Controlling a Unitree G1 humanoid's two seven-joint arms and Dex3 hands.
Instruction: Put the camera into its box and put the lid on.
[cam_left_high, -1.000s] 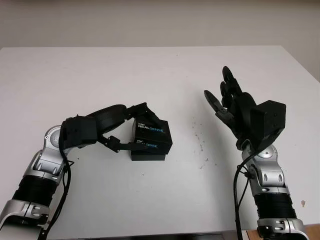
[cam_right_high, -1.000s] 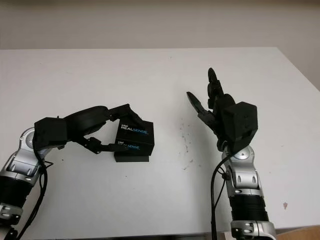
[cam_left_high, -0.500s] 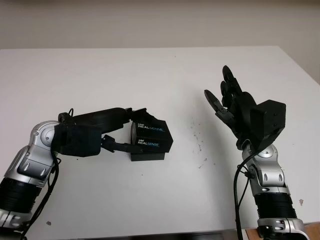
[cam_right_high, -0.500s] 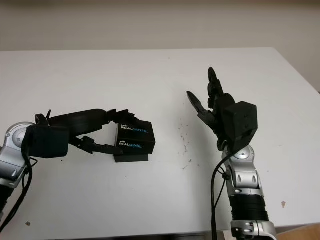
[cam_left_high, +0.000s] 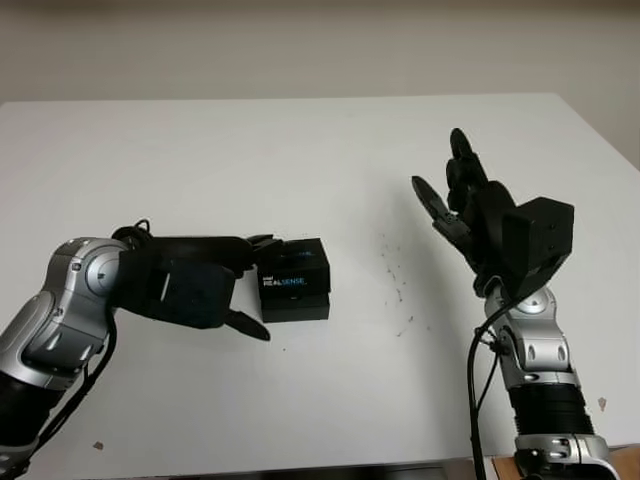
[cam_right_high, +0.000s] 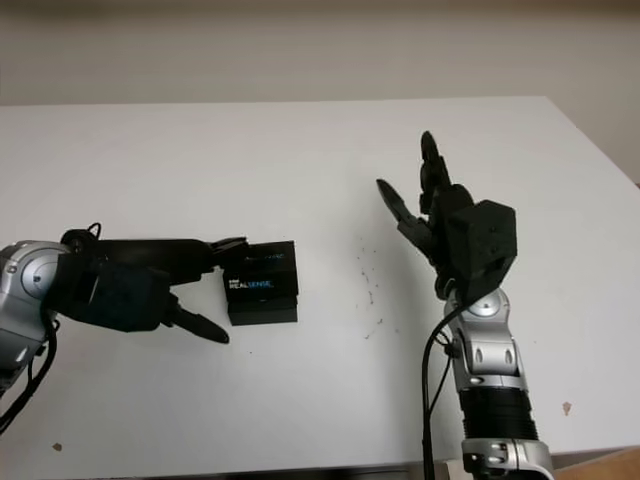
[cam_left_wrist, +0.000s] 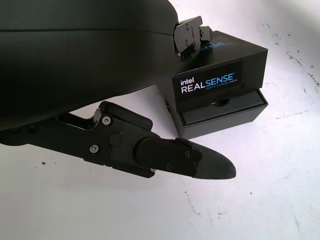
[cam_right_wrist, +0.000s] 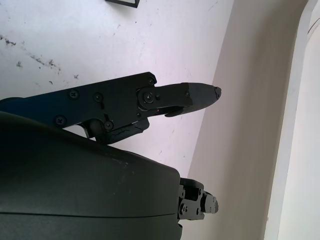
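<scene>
1. Left hand (cam_left_high: 215, 285): low over the white table (cam_left_high: 300, 150), holding nothing, its digits parted wide. One finger (cam_left_wrist: 192, 32) lies along the top edge of the lid; the thumb (cam_left_wrist: 200, 165) points past the front of the box without touching it.
2. RealSense box (cam_left_wrist: 220, 112): just ahead of the left fingertips, standing on the table. Its lid (cam_left_wrist: 212, 75), bearing the "intel REALSENSE" label, sits over the base with a strip of the base showing beneath it, so it is judged not fully seated. The camera itself cannot be seen; presumably it is inside.
3. The left hand's position beside the lid suits pressing or steadying it, as a judgement.
4. Right hand (cam_left_high: 470, 215): raised well apart from the box, empty and open, idle above the table's scuff marks (cam_left_high: 398, 290).
</scene>
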